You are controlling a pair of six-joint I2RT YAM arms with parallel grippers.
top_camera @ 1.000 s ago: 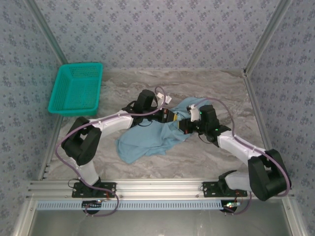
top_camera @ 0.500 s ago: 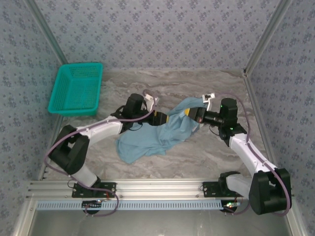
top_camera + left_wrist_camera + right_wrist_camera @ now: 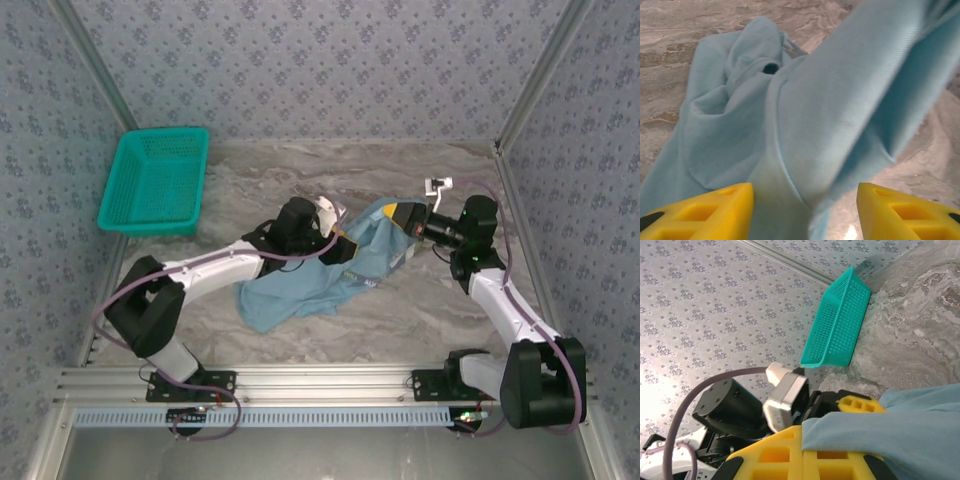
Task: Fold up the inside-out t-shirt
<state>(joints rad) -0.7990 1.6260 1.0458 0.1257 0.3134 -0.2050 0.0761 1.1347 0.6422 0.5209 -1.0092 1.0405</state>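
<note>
Blue t-shirt lies bunched up mid table. R gripper pinches its far corner (held up a bit). L gripper is at the cloth. Teal basket sits far left.

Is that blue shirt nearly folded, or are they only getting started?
Early days, it seems. Done: nothing looks folded, and the t-shirt lies crumpled on the marble table. In hand: the right gripper is shut on one edge, holding it up off the table, while the left gripper is open with cloth between its fingers. Left: spreading the shirt flat and making every fold.
</note>
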